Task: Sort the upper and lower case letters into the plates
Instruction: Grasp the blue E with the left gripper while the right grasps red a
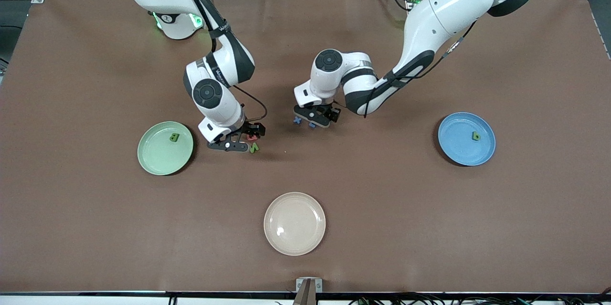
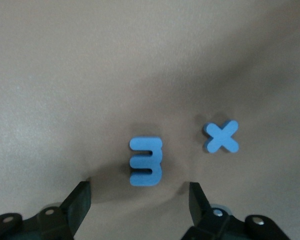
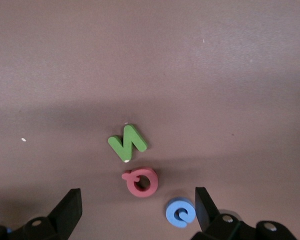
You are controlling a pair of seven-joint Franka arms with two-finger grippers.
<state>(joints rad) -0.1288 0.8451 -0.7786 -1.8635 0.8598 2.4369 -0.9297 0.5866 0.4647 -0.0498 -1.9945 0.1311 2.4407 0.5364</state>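
Observation:
My left gripper point(image 2: 139, 200) hangs open low over the table middle, its fingers apart with nothing between them. A blue m point(image 2: 146, 161) lies just ahead of them, beside a blue x point(image 2: 221, 136). In the front view, the x point(image 1: 298, 120) and m point(image 1: 312, 125) peek out under that left gripper point(image 1: 316, 120). My right gripper point(image 3: 137, 210) is open over a red Q point(image 3: 140, 181), with a blue e point(image 3: 180, 212) by one finger and a green N point(image 3: 127, 142) farther out. The mint green plate point(image 1: 157, 157) holds a green B point(image 1: 174, 138). The blue plate point(image 1: 458, 147) holds one green letter point(image 1: 476, 136).
A cream-white plate point(image 1: 294, 223) sits near the front camera's edge of the brown table, with nothing on it. The right gripper point(image 1: 244, 141) is beside the mint plate, toward the table's middle. The two grippers work close together.

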